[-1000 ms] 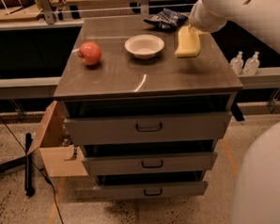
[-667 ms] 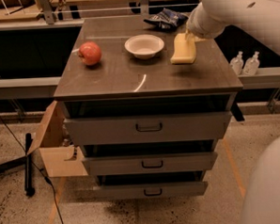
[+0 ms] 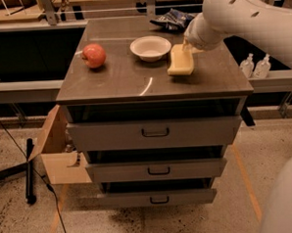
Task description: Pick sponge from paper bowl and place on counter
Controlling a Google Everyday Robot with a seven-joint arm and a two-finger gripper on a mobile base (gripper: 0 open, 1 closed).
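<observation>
The pale yellow sponge [image 3: 180,61] is at the right side of the counter [image 3: 134,80], just right of the white paper bowl [image 3: 150,47], which is empty. Its near end is down at the counter top and its far end is tilted up under my gripper [image 3: 187,44]. The gripper is at the sponge's far end, at the end of the white arm that comes in from the upper right. The arm hides most of the gripper.
A red apple [image 3: 94,55] sits on the left of the counter. A dark blue crumpled bag [image 3: 172,20] lies at the back behind the bowl. Three handled drawers are below. An open cardboard box [image 3: 57,152] stands on the floor at the left. Two bottles [image 3: 254,66] stand at the right.
The arm has moved the sponge leftward and down, from above the counter's right rear to the counter top beside the bowl.
</observation>
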